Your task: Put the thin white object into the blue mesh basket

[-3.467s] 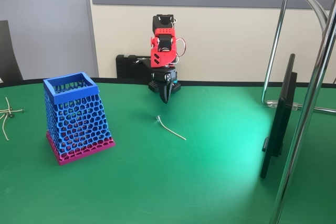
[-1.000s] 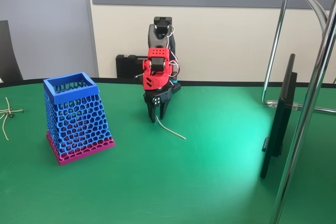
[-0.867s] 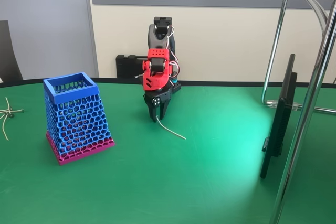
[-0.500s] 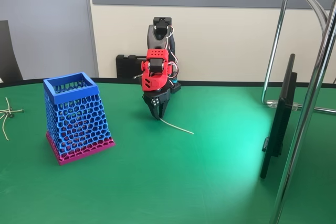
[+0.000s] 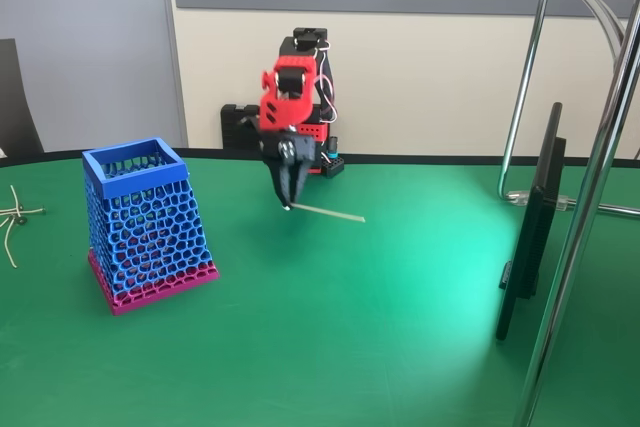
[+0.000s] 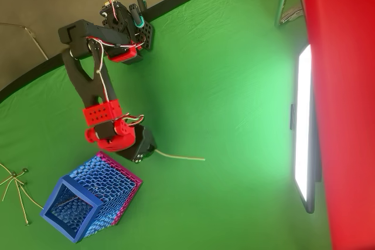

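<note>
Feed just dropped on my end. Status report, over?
Gripper shut on stick at one end, lifted off table. Basket upright, apart from stick, to its left in the fixed view. Nothing between them.

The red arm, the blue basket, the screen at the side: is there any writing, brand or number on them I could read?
None can be read.
Red arm: no legible markings.
Blue mesh basket: plain mesh and rim, no label.
Screen: seen edge-on or glaring white, nothing readable.
</note>
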Robot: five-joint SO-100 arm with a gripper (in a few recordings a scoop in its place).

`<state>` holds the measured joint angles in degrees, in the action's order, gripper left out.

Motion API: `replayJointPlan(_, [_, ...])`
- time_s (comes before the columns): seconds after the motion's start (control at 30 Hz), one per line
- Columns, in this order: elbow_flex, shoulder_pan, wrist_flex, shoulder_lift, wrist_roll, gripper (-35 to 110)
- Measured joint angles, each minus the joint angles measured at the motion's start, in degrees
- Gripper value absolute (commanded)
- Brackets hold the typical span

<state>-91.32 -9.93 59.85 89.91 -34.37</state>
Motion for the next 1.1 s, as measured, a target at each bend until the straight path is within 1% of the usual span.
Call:
replayJointPlan(0.13, [2.81, -6.5, -9.4, 5.01, 6.68, 1])
replayJointPlan(0.33, [3.08, -15.12, -27.25, 7.56, 18.98, 1])
replayJointPlan(0.5, [3.78, -19.16, -40.34, 7.56, 34.28, 1])
replayJointPlan(0.63, [3.78, -21.53, -48.34, 7.65, 46.41, 1])
replayJointPlan(0.7, [3.08, -22.94, -54.93, 7.82, 55.28, 1])
replayJointPlan(0.87, [1.32, -26.28, -63.81, 8.17, 74.44, 1])
replayJointPlan(0.97, [0.79, -26.72, -65.48, 8.09, 84.37, 1])
replayJointPlan(1.03, [0.09, -26.72, -66.53, 7.29, 93.34, 1])
replayJointPlan(1.1, [-0.79, -26.72, -67.15, 5.98, 98.53, 1])
